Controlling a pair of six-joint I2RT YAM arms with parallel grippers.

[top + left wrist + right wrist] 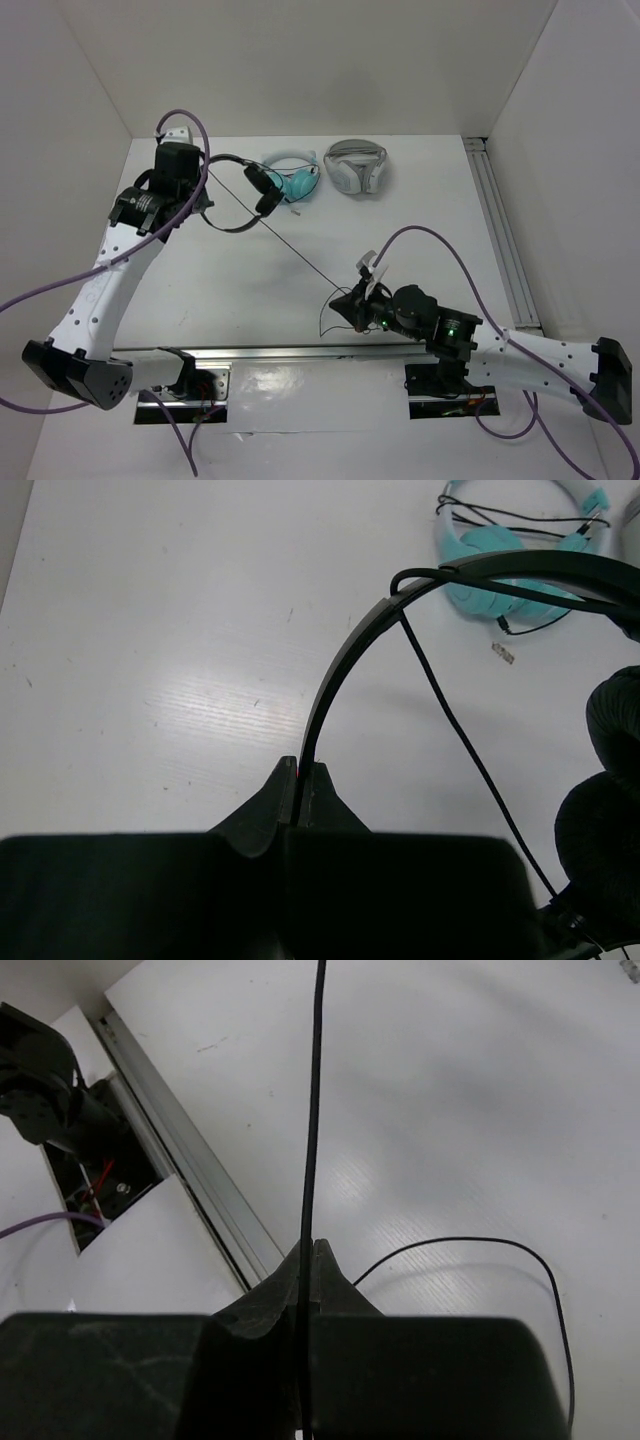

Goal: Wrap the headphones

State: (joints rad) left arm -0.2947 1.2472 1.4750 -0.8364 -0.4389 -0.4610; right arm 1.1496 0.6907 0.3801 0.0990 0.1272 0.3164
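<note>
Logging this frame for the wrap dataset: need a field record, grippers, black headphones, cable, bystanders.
left gripper: shut on headband of the black headphones
right gripper: shut on cable
cable: taut, straight from headband to right gripper; slack tail curls on table by right gripper
turns around headband: cannot tell
bystanders: teal headphones, white-grey headphones, far side of table

the headphones (335, 670) look smooth black plastic; the table (150, 680) glossy white.
</note>
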